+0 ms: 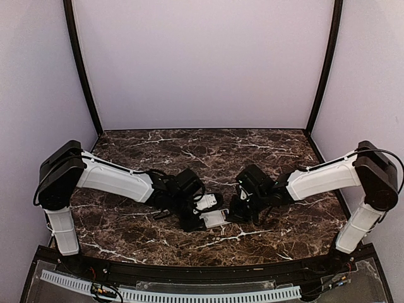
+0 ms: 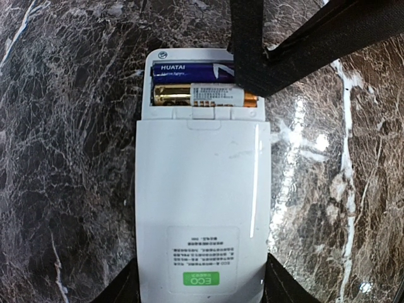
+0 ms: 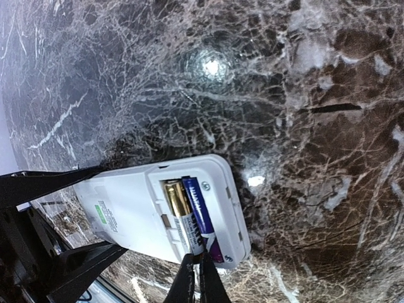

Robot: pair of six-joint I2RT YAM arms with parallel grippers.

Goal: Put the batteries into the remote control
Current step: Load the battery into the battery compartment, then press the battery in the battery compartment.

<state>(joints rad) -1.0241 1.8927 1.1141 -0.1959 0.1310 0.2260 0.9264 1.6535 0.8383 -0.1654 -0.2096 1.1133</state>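
Note:
The white remote control (image 2: 199, 189) lies back up on the marble table, its battery bay uncovered at the far end. A blue battery (image 2: 189, 69) and a gold battery (image 2: 202, 96) lie side by side in the bay. My left gripper (image 2: 202, 287) is shut on the remote's near end, one finger against each long side. My right gripper (image 3: 197, 268) is shut, its tips together and resting on the end of the blue battery (image 3: 199, 208), next to the gold battery (image 3: 177, 202). In the top view the remote (image 1: 216, 218) sits between the left gripper (image 1: 194, 218) and the right gripper (image 1: 237, 211).
A small flat white piece (image 1: 206, 202) is part of the left gripper. The dark marble table (image 1: 189, 151) stretches back to the pale walls. A black rail (image 1: 189, 273) runs along the near edge.

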